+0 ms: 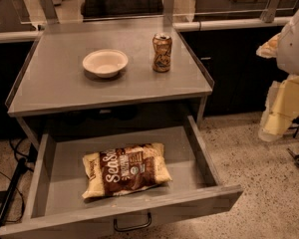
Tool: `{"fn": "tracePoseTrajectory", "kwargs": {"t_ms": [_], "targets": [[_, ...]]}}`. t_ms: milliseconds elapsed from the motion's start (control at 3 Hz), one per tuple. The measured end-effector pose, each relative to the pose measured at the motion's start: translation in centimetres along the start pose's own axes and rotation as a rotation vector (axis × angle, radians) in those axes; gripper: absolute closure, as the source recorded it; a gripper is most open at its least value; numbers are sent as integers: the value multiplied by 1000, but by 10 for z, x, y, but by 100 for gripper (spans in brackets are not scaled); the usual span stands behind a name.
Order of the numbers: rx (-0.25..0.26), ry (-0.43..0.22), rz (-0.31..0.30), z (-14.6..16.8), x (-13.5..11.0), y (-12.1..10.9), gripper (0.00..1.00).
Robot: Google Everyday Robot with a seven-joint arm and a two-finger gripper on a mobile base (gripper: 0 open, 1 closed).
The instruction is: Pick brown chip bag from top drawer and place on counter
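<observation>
The brown chip bag (pixel 125 170) lies flat in the middle of the open top drawer (pixel 199 153), its white script lettering facing up and its cream ends to the left and right. The drawer is pulled fully out below the counter (pixel 60 83), with its dark bar handle (pixel 132 226) at the front. My gripper (pixel 275 123) hangs at the far right of the view, on the pale arm (pixel 296 44), well to the right of the drawer and above the floor. It holds nothing that I can see.
A white bowl (pixel 105 62) and a brown can (pixel 162 52) stand on the counter's back half. Dark cabinets and a rail run behind the counter. Black cables (pixel 5 198) lie on the floor left of the drawer. Speckled floor lies to the right.
</observation>
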State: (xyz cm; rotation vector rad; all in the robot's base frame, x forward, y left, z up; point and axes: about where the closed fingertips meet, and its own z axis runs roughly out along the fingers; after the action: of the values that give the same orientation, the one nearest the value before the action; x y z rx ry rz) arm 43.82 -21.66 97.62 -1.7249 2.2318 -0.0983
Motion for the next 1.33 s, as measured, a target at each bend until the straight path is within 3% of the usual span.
{"fn": "tracePoseTrajectory", "kwargs": {"t_ms": [333,1000,1333], "targets": [[3,-1,-2,0,-1,0,0],[-5,3,-124,22,-46,-17,0],[-52,-17,-162,33,-66,-19,0]]}}
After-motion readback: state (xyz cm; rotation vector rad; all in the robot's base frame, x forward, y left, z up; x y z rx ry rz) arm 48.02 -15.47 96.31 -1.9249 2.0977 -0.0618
